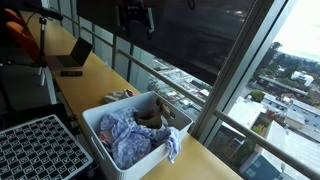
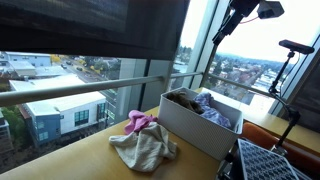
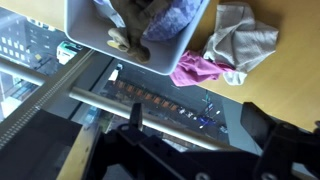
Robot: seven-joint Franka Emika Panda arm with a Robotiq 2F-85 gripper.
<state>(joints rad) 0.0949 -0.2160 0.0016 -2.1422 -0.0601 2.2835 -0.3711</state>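
My gripper hangs high above the wooden table, open wide, with nothing between its dark fingers. In an exterior view the gripper shows dark against the window blind, well above the white bin. The bin holds a bluish-purple garment and brownish clothes. Outside the bin, a beige cloth lies crumpled on the table with a pink cloth beside it. In the wrist view the beige cloth and the pink cloth lie near the table edge by the window.
A black-and-white patterned board sits next to the bin. A laptop stands further along the table, with an orange chair behind it. A window rail runs along the table's far edge. Tripod stands rise at one side.
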